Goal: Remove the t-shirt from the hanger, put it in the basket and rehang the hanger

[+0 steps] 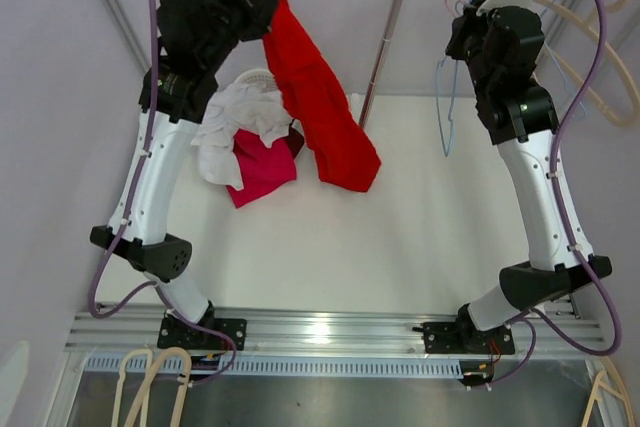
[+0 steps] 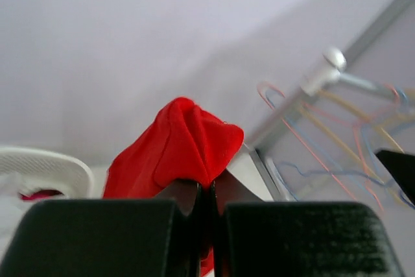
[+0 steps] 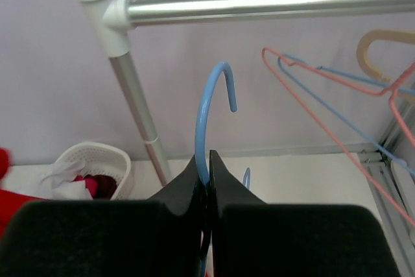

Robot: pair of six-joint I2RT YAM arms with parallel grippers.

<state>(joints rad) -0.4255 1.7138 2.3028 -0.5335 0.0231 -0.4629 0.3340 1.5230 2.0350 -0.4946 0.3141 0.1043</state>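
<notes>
While the left gripper (image 2: 206,189) is pressed together on a bunched fold of the red t-shirt (image 1: 322,112), the cloth hangs from it at the upper left of the overhead view; it drapes diagonally down toward the centre, its lower end on or just above the white table (image 1: 400,237), hard to tell which; the shirt is off the blue hanger (image 3: 209,102) and well apart from it; the right gripper (image 3: 207,163) pinches that hanger just below its hook, at the upper right, beneath the metal rail (image 3: 272,3); behind the shirt, white and pink garments (image 1: 245,142) heap over a white basket (image 3: 97,157); a beige hanger (image 3: 376,33) shows at the right edge of the right wrist view.
</notes>
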